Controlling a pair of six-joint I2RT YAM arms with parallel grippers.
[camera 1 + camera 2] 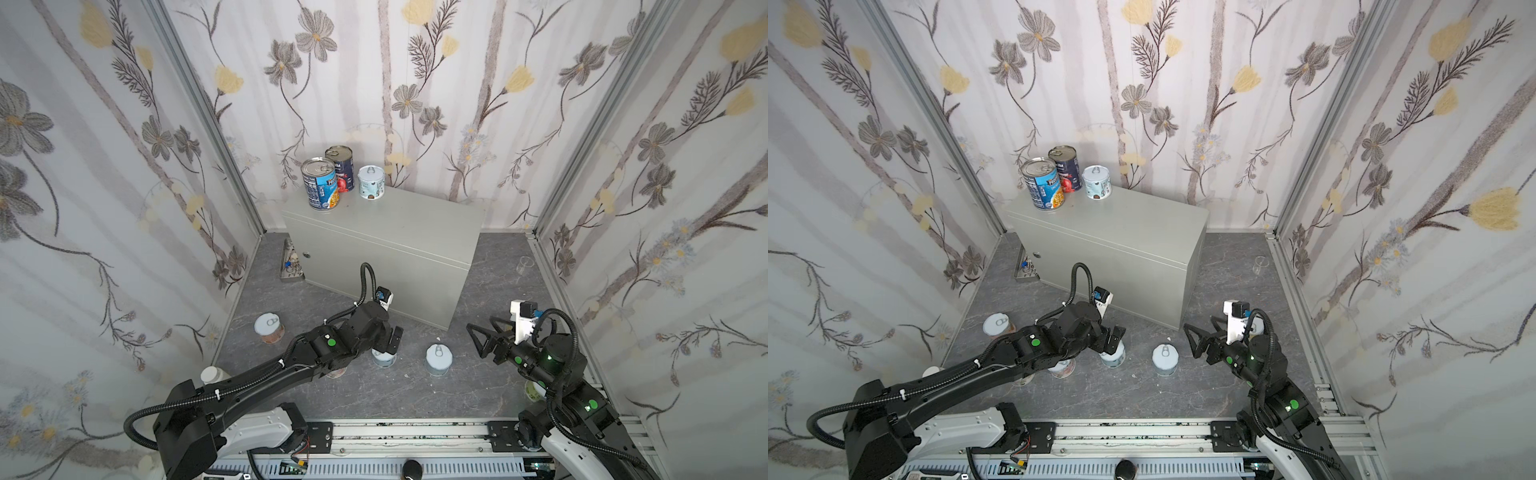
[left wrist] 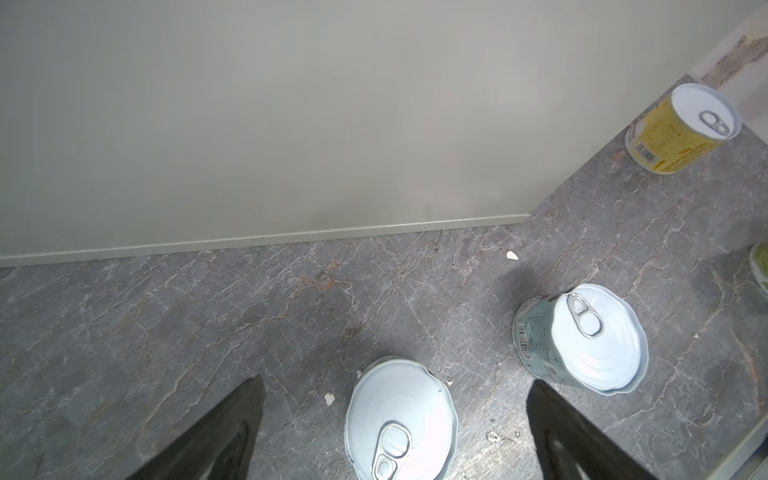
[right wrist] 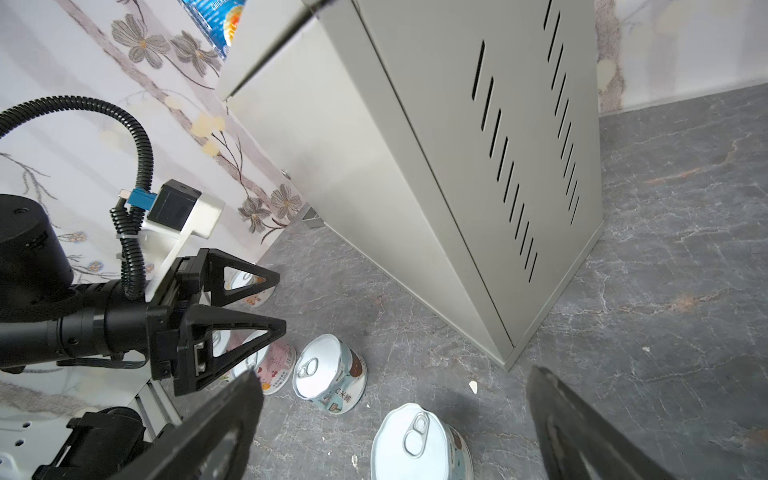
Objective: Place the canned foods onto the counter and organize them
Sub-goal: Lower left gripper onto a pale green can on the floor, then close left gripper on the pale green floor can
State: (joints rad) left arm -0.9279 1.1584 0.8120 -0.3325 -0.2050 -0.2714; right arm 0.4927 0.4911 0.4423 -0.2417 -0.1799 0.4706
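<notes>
Two tall cans (image 1: 322, 183) and a short one (image 1: 371, 183) sit at the bench's (image 1: 399, 224) back-left corner. The left gripper (image 3: 281, 300) hangs spread over a floor (image 1: 415, 390) can (image 2: 399, 419) — right gripper (image 1: 475, 340) is spread too, empty.

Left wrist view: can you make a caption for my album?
Open left claw above a short pale-lidded tin can on the grey marbled floor, by the grey metal cabinet.

Light-grey metal counter (image 1: 395, 224), blue-label tall can (image 1: 321, 183) and navy-red tall can (image 1: 341, 168) upright at its far left corner, short pale can (image 1: 371, 183) beside them, more short cans (image 1: 438, 359) upright on the floor
</notes>
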